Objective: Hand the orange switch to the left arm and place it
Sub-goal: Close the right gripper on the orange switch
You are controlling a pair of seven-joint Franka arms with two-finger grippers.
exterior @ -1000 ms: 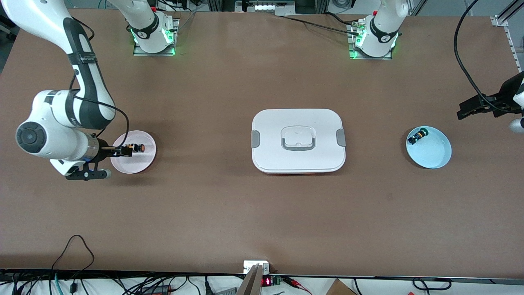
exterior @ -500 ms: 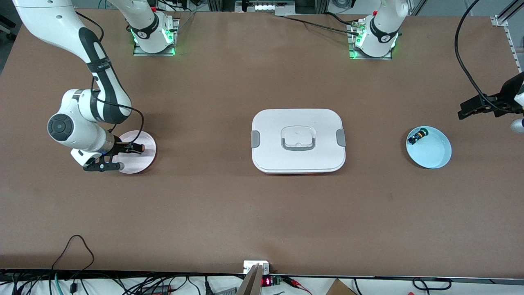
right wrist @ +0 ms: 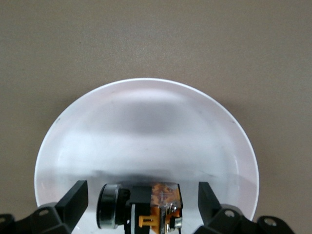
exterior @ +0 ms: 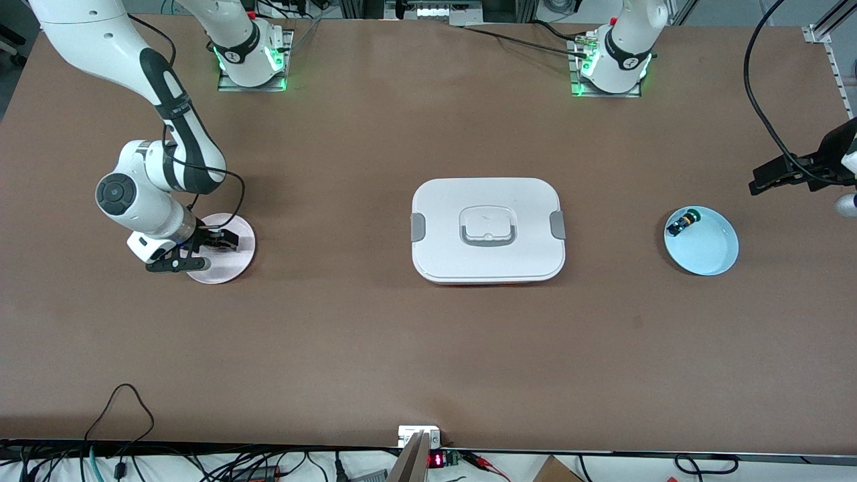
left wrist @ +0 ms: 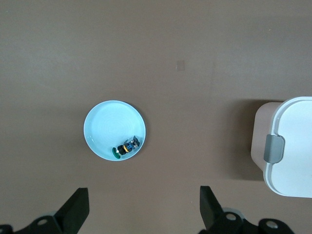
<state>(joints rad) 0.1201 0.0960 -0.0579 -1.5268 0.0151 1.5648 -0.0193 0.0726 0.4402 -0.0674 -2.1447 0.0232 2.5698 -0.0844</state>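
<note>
The orange switch (right wrist: 146,209) lies on its side on a pale pink plate (exterior: 234,262) toward the right arm's end of the table. My right gripper (exterior: 219,241) is low over that plate and open. In the right wrist view the right gripper (right wrist: 141,204) has one finger on each side of the switch, with gaps, not touching it. In the front view the gripper hides the switch. The white box (exterior: 487,229) sits mid-table, lid shut. My left gripper (exterior: 763,179) waits open and empty over the table's left-arm end; it also shows in the left wrist view (left wrist: 144,212).
A light blue plate (exterior: 706,251) holds a small black switch with green and blue parts (exterior: 683,221), between the box and the left gripper. Both also show in the left wrist view: the plate (left wrist: 105,124) and the switch (left wrist: 126,145), with the box's corner (left wrist: 292,141) beside them.
My right arm has swung over the pink plate, and its gripper has come down around the orange switch. The left arm has not moved.
</note>
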